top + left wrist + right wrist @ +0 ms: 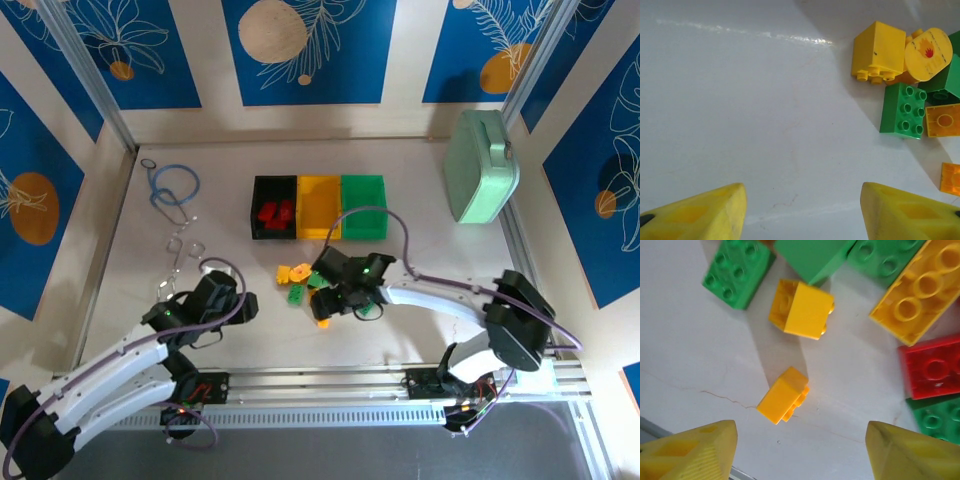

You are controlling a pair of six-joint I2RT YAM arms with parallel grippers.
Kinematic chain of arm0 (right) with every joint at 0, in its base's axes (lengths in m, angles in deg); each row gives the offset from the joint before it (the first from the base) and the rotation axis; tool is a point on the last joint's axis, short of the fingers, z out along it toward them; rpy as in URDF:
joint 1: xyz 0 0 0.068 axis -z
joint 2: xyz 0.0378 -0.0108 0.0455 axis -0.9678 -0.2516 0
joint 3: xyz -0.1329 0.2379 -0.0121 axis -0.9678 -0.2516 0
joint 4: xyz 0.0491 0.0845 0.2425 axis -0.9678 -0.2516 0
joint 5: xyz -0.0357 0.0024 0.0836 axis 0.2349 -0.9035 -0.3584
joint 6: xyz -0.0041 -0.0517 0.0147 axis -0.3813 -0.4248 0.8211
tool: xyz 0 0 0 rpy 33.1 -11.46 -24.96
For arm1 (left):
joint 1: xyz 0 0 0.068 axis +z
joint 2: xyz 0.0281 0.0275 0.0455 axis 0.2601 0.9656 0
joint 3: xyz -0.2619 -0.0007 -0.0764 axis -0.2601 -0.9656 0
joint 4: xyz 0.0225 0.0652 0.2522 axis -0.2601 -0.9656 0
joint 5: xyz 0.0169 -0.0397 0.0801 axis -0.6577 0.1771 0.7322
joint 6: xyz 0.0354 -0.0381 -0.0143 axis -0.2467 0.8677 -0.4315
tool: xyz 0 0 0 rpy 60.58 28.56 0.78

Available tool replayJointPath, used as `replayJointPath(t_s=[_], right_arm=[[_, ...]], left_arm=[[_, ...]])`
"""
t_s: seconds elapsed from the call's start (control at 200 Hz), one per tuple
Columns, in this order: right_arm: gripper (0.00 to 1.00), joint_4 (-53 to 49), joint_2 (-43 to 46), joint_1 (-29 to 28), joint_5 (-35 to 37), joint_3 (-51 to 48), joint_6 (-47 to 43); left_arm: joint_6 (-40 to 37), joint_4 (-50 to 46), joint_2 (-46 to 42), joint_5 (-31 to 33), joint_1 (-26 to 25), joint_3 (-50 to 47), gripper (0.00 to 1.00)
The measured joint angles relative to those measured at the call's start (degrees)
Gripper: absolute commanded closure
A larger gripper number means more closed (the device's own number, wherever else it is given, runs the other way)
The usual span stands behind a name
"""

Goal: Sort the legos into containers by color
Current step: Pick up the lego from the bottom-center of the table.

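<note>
White worktop, walled by blue panels with leaf prints. Three bins stand in a row at middle back, touching side to side: black bin, yellow bin, green bin. Red bricks lie in the black bin. Mint-green case far right, blue cable loop far left.

Loose pile of bricks sits on the worktop just in front of the bins, with yellow, green and orange mixed.

Right end effector hangs over the pile, released, fingers wide apart and gripping nothing. Small yellow brick lies on its side just ahead of the gap, touching neither finger. Beyond it are a yellow cube, a green block, a long yellow brick and a red brick.

Left end effector is left of the pile, released, with bare worktop between its fingers. Near its upper right, apart from the fingers, are a studded yellow brick and a green brick.
</note>
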Motion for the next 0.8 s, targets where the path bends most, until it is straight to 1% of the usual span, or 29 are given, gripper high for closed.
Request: replayJointPath(t_s=[0.125, 0.265, 0.445, 0.58, 0.645, 0.8], right_arm=[[0.36, -0.2, -4.94, -1.57, -0.04, 1.14, 1.53], [0.39, -0.15, -8.7, -2.34, -0.35, 3.56, 2.8], [0.49, -0.15, -11.54, -2.73, -0.66, 4.55, 4.24], [0.63, -0.31, -12.68, -2.84, -0.68, 4.55, 5.38], [0.67, -0.59, -12.68, -2.86, -0.46, 4.66, 5.75], [0.72, -1.84, -12.41, -3.04, 0.94, 6.27, 5.95]], left_arm=[[1.79, -1.25, -2.99, 0.37, -0.26, -0.92, 0.39], [2.49, -1.57, -3.32, 0.66, -0.26, -1.2, 0.4], [2.69, -1.7, -2.62, 0.81, -0.48, -1.25, 0.41], [3.17, -1.73, -2.75, 1.03, -0.52, -1.75, 0.41], [3.39, -1.75, -2.75, 1.2, -0.52, -1.97, 0.42], [3.5, -1.73, -3.17, 1.2, -0.61, -2.08, 0.42]])
